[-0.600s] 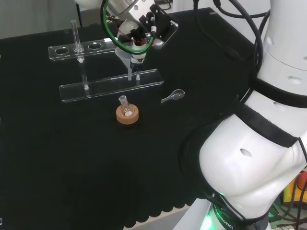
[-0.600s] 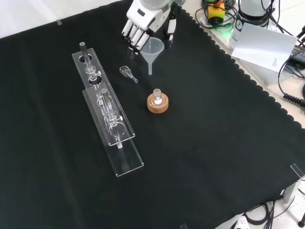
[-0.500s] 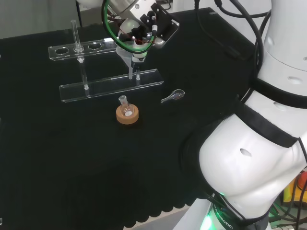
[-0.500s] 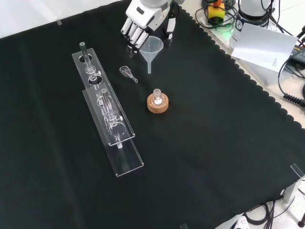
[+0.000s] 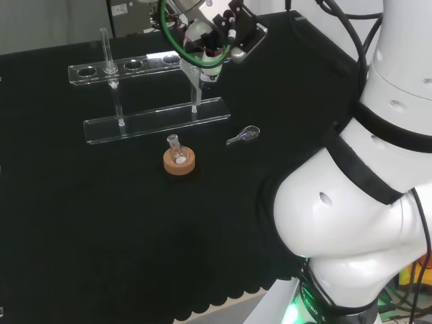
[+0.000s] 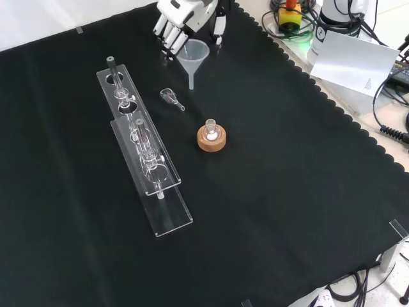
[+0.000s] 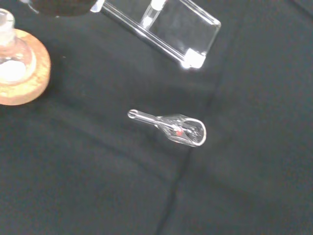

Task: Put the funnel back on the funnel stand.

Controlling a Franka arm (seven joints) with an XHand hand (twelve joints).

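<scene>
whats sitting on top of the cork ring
A small clear flask stands on the cork ring, neck up, with something white at its bottom. The ring's centre, under the flask, is covered.

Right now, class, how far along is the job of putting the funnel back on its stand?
Done: the funnel is off the cloth, held by the hand with curled fingers, high above the table. In hand: carrying it, spout down. Left: bringing it over the clear stand, seen to the left in the front view, lowering it into a hole and letting go.
</scene>
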